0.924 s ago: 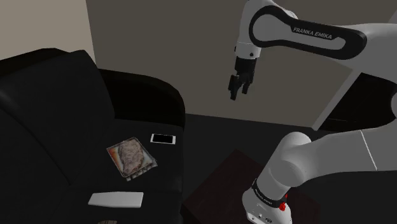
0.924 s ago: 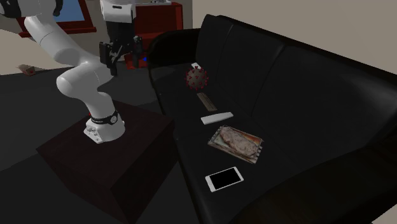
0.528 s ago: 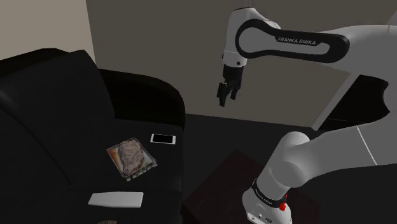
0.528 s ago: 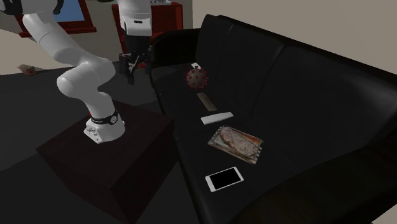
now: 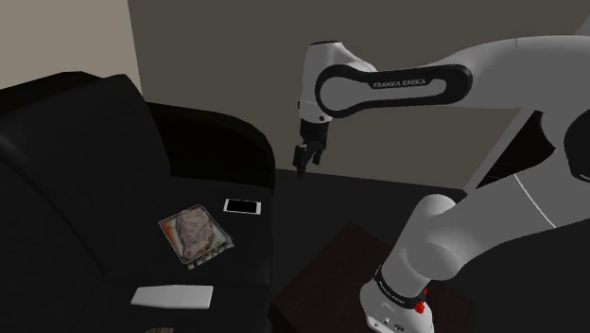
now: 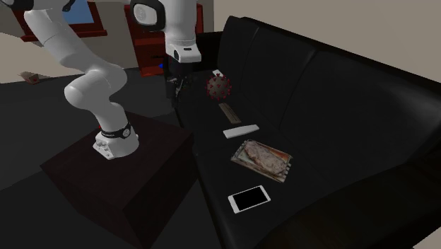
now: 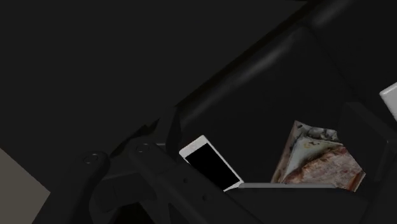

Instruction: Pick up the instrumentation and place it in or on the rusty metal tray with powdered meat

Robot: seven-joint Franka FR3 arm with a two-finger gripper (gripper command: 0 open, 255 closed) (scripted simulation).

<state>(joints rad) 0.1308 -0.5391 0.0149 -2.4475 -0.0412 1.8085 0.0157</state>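
While the tool [image 5: 303, 161] hangs wide and empty beside the sofa [image 5: 95, 142], I judge it aims toward the phone [image 5: 242, 205] near the tray [image 5: 167, 227].

Tray [image 6: 284, 170] sits on sofa [image 6: 339, 113] seat. Phone [image 6: 249, 199] just beside tray, toward 2nd ext. view's bottom. Flat bar [image 6: 241, 131] near tray's opposite side, w/ strip [image 6: 227, 112] & spiky ball [image 6: 218, 87] further past it. My stand [image 6: 141, 177] off sofa, 2nd ext. view's left of tray.

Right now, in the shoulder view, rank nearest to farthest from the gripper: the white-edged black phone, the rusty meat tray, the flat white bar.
1. White-edged black phone, by the black sofa arm.
2. Rusty meat tray, mid-seat.
3. Flat white bar, lowest down.
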